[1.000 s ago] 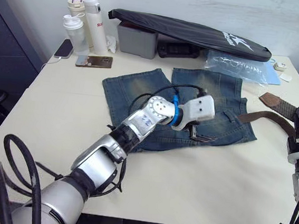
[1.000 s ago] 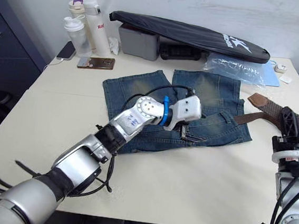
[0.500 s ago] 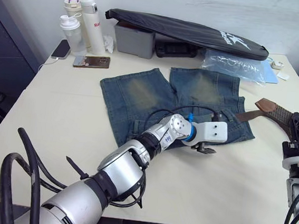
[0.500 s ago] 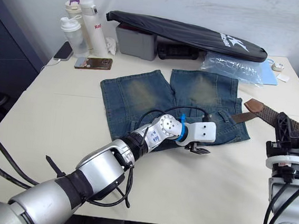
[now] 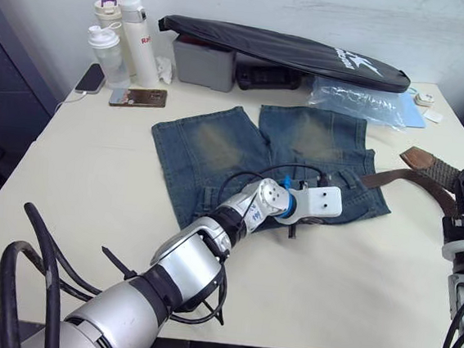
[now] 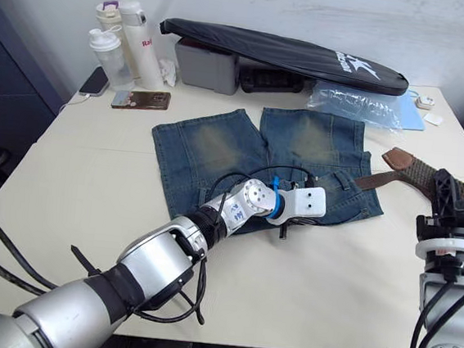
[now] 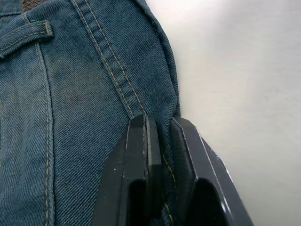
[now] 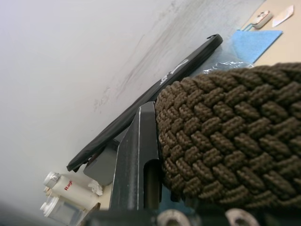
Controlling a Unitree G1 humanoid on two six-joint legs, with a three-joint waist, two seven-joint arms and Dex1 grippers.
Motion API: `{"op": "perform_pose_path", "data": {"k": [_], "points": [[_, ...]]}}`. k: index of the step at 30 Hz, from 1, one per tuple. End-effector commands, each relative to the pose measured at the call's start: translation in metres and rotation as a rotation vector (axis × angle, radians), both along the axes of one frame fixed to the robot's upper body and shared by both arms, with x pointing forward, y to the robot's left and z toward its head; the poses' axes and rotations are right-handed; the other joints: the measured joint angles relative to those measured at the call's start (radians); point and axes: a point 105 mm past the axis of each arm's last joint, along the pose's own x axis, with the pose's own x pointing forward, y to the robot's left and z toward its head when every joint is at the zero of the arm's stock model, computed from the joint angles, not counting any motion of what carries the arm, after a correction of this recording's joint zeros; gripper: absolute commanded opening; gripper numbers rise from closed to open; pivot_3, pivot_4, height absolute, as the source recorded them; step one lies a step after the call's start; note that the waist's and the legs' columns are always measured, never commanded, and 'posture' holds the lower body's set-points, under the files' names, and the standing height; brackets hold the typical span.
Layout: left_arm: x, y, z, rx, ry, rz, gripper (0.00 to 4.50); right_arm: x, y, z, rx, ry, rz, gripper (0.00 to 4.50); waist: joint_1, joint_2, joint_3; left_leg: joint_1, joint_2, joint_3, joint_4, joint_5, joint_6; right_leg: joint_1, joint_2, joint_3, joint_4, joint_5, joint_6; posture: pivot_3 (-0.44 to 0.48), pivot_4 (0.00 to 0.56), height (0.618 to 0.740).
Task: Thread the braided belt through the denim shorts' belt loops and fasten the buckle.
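Left wrist view — left jaws pinch denim shorts (image 7: 84, 80) waistband edge; right jaws clamp braided belt (image 8: 225, 141).

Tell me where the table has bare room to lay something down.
The widest bare patch of table lies left of the denim shorts, from the phone forward. Another runs along the near edge, between the left gripper and the right gripper. The back is crowded: bottles, grey box, black bag, plastic bag.

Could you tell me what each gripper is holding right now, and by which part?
The left gripper pinches the denim shorts at the waistband edge. The right gripper holds the braided belt by its woven strap.
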Motion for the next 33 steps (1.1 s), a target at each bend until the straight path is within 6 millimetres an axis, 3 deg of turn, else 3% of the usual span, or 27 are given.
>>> {"op": "perform_pose_path", "data": {"k": [1,5,11,14,22,33], "points": [[-0.003,0.002,0.003,-0.007,-0.015,-0.058,0.03,-0.002,0.003,0.01,-0.03,-0.035,0.03,0.0,0.0,0.0,0.0,0.0,0.0,0.0,0.0,0.0,0.0,0.0,0.0,0.0,0.0,0.0,0.0,0.0,0.15,0.74],[-0.002,0.018,0.005,0.035,-0.099,-0.142,0.03,0.001,0.011,0.007,-0.159,0.013,0.089,0.0,-0.001,0.0,0.0,0.001,0.0,0.001,0.0,0.001,-0.002,0.0,0.0,0.001,0.001,0.0,0.0,0.0,0.15,0.74],[-0.009,0.056,-0.001,0.062,-0.043,-0.262,0.03,-0.001,0.025,0.006,-0.337,0.089,0.218,0.0,-0.007,0.0,0.0,0.002,0.002,0.008,-0.002,0.001,-0.002,0.0,0.001,0.006,0.003,0.0,0.0,0.0,0.15,0.74],[-0.021,0.07,0.0,0.055,0.002,-0.331,0.03,-0.004,0.03,0.004,-0.374,0.117,0.265,0.0,-0.006,0.0,0.0,0.001,0.004,0.008,-0.002,0.001,-0.002,0.0,0.001,0.008,0.003,0.0,0.0,0.0,0.15,0.74],[-0.035,0.133,0.001,0.161,0.03,-0.383,0.03,-0.012,0.042,-0.008,-0.409,0.208,0.377,0.0,-0.009,-0.001,0.0,0.002,0.008,0.008,0.001,0.002,-0.003,0.001,0.0,0.01,0.005,0.0,0.0,0.0,0.15,0.74],[-0.06,0.165,0.0,0.199,0.119,-0.464,0.03,-0.021,0.068,-0.026,-0.381,0.271,0.531,0.0,-0.018,-0.001,0.0,0.002,0.009,0.008,0.001,-0.001,0.0,0.001,0.0,0.01,0.005,0.0,0.0,0.0,0.15,0.74]]}}
